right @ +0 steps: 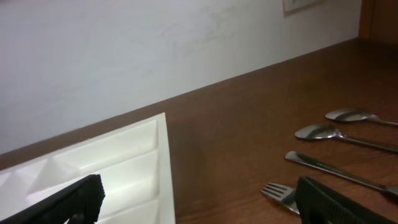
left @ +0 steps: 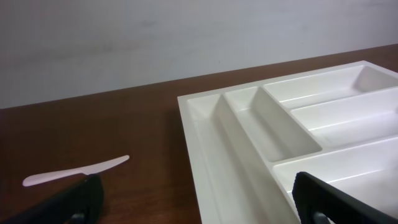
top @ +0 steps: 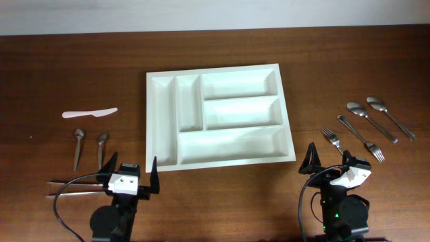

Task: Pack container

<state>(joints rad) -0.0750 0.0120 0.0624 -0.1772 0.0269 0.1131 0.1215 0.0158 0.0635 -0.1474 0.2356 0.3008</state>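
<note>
The white five-compartment container (top: 149,121) lies in the middle of the table with all compartments bare. It also shows in the left wrist view (left: 205,143) and in the right wrist view (right: 163,162). My left gripper (top: 131,171) is open and holds nothing, near the table's front edge just off the container's front left corner; in its own view (left: 199,205) the container's left rim lies between its fingers. My right gripper (top: 330,161) is open and holds nothing, at the front right of the container, next to a metal fork (top: 332,139).
Left of the container lie a white plastic knife (top: 89,113), two small spoons (top: 79,144) (top: 101,144) and thin metal pieces (top: 74,187) by the left arm. On the right lie two spoons (top: 359,111) (top: 381,107) and a second fork (top: 363,138).
</note>
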